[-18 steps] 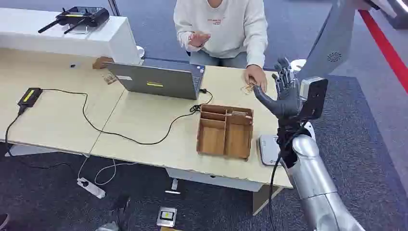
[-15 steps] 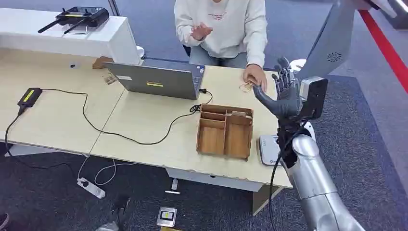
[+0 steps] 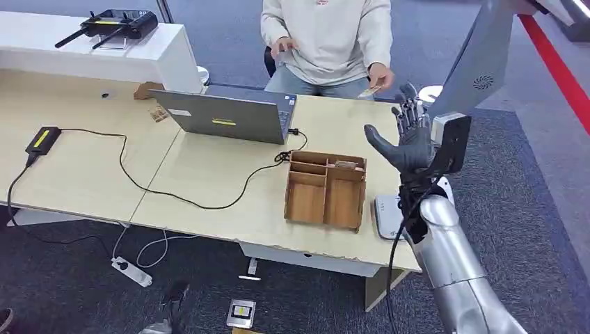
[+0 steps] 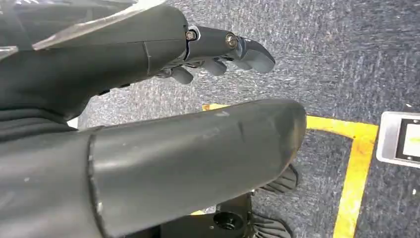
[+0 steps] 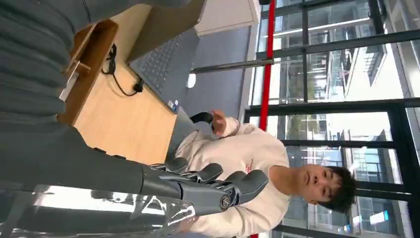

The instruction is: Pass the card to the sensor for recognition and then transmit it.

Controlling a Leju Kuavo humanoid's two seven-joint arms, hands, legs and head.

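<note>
My right hand (image 3: 412,139) is raised above the right end of the pale wooden table (image 3: 209,181), palm turned towards the far side, thumb out and fingers spread with nothing in them; I hold it this way to receive, I judge. The small pale card (image 3: 371,90) is in the hand (image 3: 379,75) of the person in the cream sweatshirt (image 3: 327,38), lifted just beyond the table's far edge and near my fingertips, not touching them. On the near right of the table, beside my forearm, lies the flat grey sensor pad (image 3: 387,214), with the brown wooden divided tray (image 3: 325,189) to its left, so a received card has a short way to go. My left hand (image 4: 218,49) hangs over grey carpet, fingers loosely apart, holding nothing.

Half a second ago the person's hand rested on the table with the card; it has now risen towards my palm. My right hand has hardly shifted.
</note>
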